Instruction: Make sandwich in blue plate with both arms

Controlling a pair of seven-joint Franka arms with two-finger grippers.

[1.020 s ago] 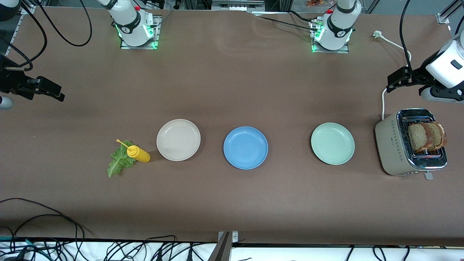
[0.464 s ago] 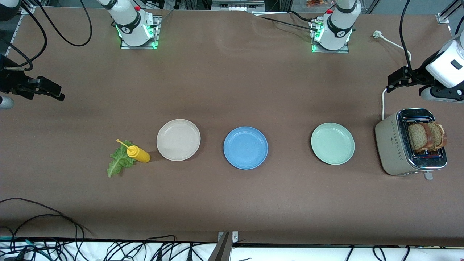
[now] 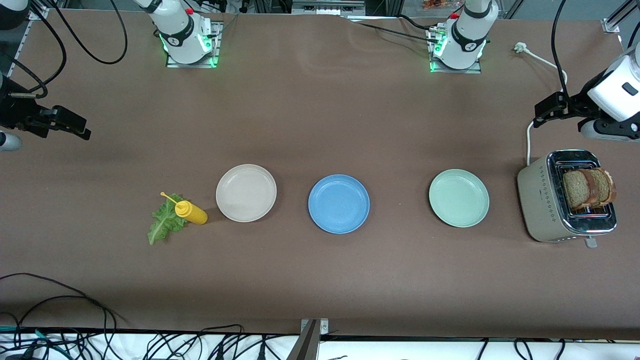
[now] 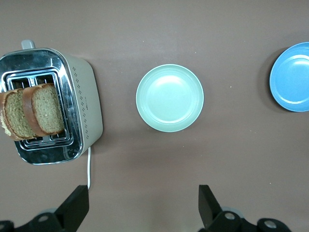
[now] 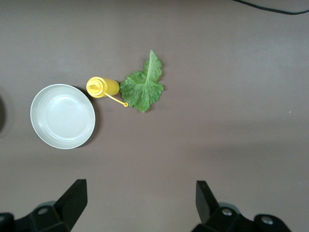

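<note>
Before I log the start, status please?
Left gripper open over table by toaster; right gripper open. Bread slices in toaster, blue plate bare. Mustard bottle touching lettuce.

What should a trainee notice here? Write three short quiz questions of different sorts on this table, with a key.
1. True or false: the two brown wholemeal bread slices lie on the round mid-blue plate.
2. Which thing touches the ruffled green lettuce leaf? A) yellow squeeze bottle B) beige-white plate C) pale mint-green plate
3. Fill in: the left pincer and the right pincer are both ____.

Key: 1 false, they stand in the beige toaster; 2 A, the yellow squeeze bottle; 3 open.
</note>
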